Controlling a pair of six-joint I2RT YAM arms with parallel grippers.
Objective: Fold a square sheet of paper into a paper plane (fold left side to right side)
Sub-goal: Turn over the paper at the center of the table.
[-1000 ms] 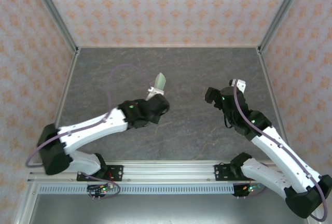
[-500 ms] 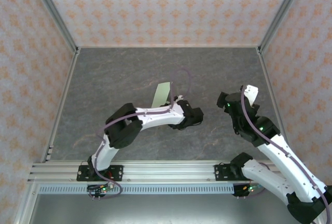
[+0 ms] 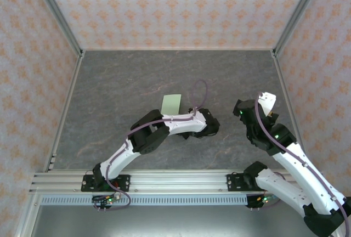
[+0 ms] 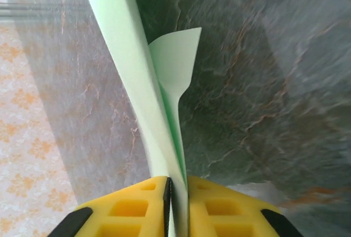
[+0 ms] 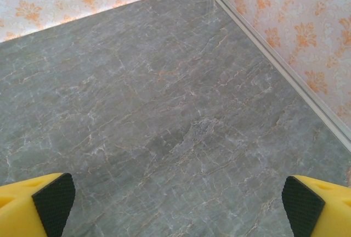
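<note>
The square sheet of paper [image 4: 137, 67], pale green and folded over on itself, runs up and away from my left gripper [image 4: 176, 193]. The yellow fingers [image 4: 131, 201] stand close together with its near edge pinched between them. A loose flap [image 4: 178, 56] curls off to the right. From above, the sheet [image 3: 171, 103] shows as a small rectangle over the grey table [image 3: 120, 78], just beyond the left arm's wrist [image 3: 205, 124]. My right gripper [image 5: 178, 204] is open wide over bare table, nothing between its pads [image 5: 52, 198]; in the top view it [image 3: 266, 102] is at the right.
Patterned walls close the table on three sides, with metal corner posts [image 3: 57, 12]. The right wall's base rail [image 5: 285, 67] runs close beside the right gripper. The aluminium rail [image 3: 175, 181] carrying both arm bases lies along the near edge.
The left arm has swung right and folded in, carrying the paper, which now shows broader and flatter from above. The right arm has drawn back a little to the right.
</note>
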